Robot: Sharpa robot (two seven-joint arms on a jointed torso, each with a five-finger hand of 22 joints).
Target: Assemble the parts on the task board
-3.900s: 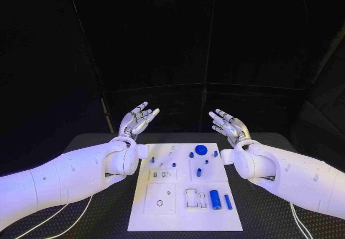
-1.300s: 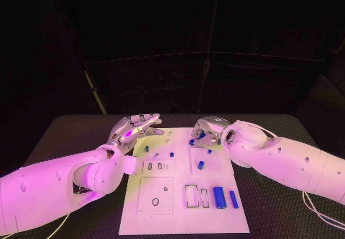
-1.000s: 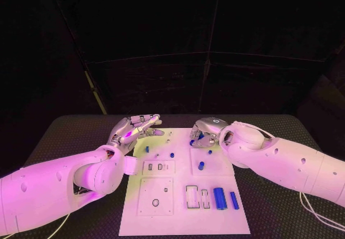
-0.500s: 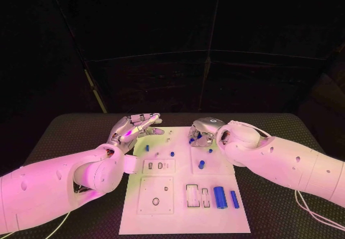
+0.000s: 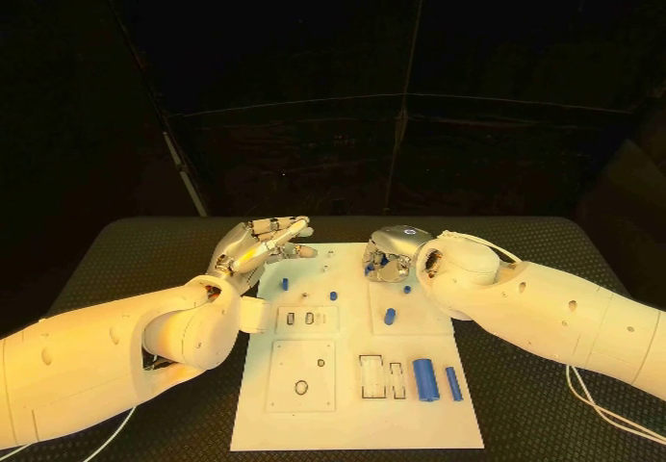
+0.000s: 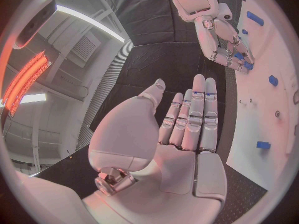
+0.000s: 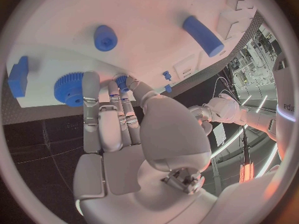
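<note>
The white task board (image 5: 354, 409) lies in the middle of the table. My right hand (image 5: 389, 255) reaches down onto its far end, beside the blue gear (image 7: 69, 88). Its thumb and a finger pinch a small blue peg (image 7: 122, 80) that stands on the board (image 7: 143, 15). My left hand (image 5: 261, 245) hovers over the board's far left corner, fingers straight and close together, holding nothing. The left wrist view shows that open palm (image 6: 181, 134) and, beyond it, the right hand (image 6: 227, 42) with its fingertips on blue pieces.
A thick blue cylinder (image 5: 424, 377) and a slim one (image 5: 454, 383) lie at the board's near right, next to narrow slots (image 5: 371, 377). Short pegs (image 5: 390, 315) (image 5: 285, 284) (image 5: 333, 295) stand mid-board. A blue block (image 7: 17, 76) sits near the gear. Cables trail by both arms.
Both hands were raised beyond the board; the right hand came down onto its far end, edging left over the last second. The left hand stays open and nearly still.
</note>
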